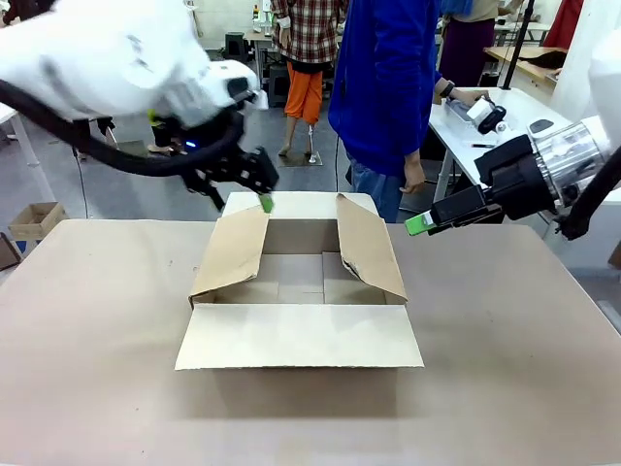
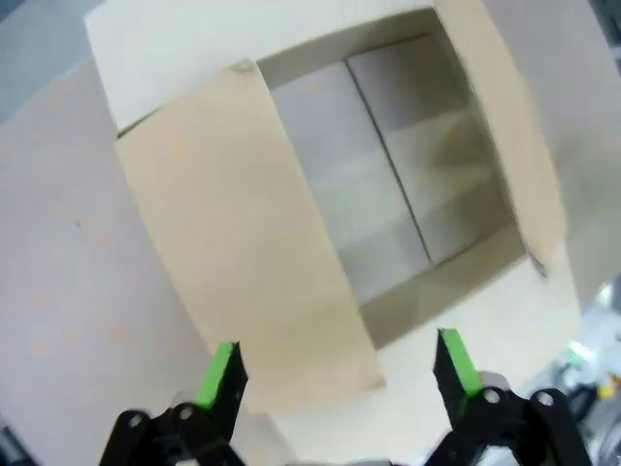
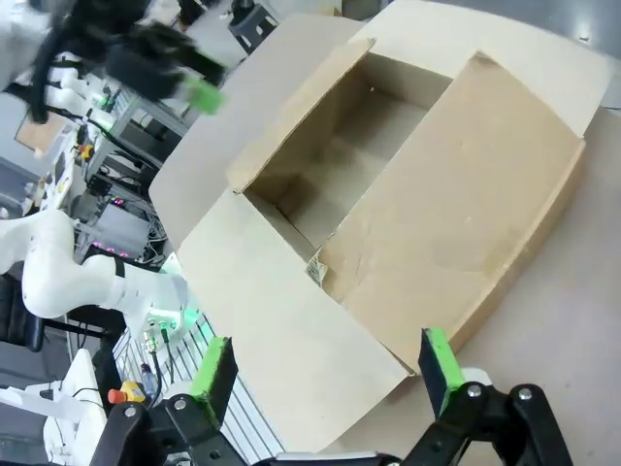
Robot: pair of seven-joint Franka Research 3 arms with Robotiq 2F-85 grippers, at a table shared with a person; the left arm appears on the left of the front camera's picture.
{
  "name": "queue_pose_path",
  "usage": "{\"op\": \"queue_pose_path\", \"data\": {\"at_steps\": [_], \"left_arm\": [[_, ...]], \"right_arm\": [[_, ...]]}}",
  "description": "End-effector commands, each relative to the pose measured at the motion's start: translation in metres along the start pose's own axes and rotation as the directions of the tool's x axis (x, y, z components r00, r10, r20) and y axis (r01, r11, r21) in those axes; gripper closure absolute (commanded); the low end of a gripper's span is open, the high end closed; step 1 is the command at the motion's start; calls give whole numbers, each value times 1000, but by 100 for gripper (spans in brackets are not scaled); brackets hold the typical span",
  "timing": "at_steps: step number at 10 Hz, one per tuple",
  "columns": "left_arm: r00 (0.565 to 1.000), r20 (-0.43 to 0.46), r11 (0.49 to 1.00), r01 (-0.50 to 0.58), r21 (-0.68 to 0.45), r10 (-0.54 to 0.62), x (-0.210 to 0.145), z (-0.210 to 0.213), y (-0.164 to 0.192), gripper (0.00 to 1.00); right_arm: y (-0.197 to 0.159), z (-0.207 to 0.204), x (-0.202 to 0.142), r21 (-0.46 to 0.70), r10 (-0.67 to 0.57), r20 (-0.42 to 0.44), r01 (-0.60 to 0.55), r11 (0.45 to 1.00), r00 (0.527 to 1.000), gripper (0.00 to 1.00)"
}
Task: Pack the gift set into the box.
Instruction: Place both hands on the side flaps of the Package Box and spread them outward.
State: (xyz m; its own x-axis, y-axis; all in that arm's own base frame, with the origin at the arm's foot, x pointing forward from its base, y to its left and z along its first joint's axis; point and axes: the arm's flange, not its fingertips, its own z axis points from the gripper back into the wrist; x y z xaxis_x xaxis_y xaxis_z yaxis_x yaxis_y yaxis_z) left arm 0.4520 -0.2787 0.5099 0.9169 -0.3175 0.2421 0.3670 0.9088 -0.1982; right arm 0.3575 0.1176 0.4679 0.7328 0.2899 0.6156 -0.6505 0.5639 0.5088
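i've got both sets of jaws spread and empty, left gripper [image 2: 337,361] over the far left flap of the box [image 1: 296,335], open in the middle of the table [image 1: 505,369], right gripper [image 3: 325,371] off its right side, and i reckon a careless dip could snag a flap and drag the carton.

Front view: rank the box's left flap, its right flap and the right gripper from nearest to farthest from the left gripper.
1. Left flap, just beneath the left gripper.
2. Right flap, opposite side.
3. Right gripper, beyond that flap, at right.
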Motion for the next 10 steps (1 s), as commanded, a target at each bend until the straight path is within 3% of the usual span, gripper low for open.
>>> {"op": "queue_pose_path", "data": {"at_steps": [1,2,3,4,5,6,8,10], "left_arm": [[993,-44,992,-106,72,109,51,-47,-17,0],[992,-60,987,-105,118,113,51,-61,-22,0],[991,-20,968,-121,221,129,48,-66,-26,0],[987,36,964,-158,213,154,39,-52,-17,0],[994,-41,987,-98,124,104,45,-82,-14,0],[994,-41,987,-98,124,104,45,-82,-14,0],[994,20,959,-108,262,106,42,-76,-17,0],[993,18,920,-118,375,119,41,-84,-24,0]], "right_arm": [[4,5,0,6,-5,5,5,1000,1000,0],[4,5,0,6,-5,5,5,1000,1000,0],[4,5,0,6,-5,5,5,1000,1000,0],[4,5,0,6,-5,5,5,1000,1000,0],[4,5,0,6,-5,5,5,1000,1000,0],[4,5,0,6,-5,5,5,1000,1000,0],[4,5,0,6,-5,5,5,1000,1000,0],[4,5,0,6,-5,5,5,1000,1000,0]]}}
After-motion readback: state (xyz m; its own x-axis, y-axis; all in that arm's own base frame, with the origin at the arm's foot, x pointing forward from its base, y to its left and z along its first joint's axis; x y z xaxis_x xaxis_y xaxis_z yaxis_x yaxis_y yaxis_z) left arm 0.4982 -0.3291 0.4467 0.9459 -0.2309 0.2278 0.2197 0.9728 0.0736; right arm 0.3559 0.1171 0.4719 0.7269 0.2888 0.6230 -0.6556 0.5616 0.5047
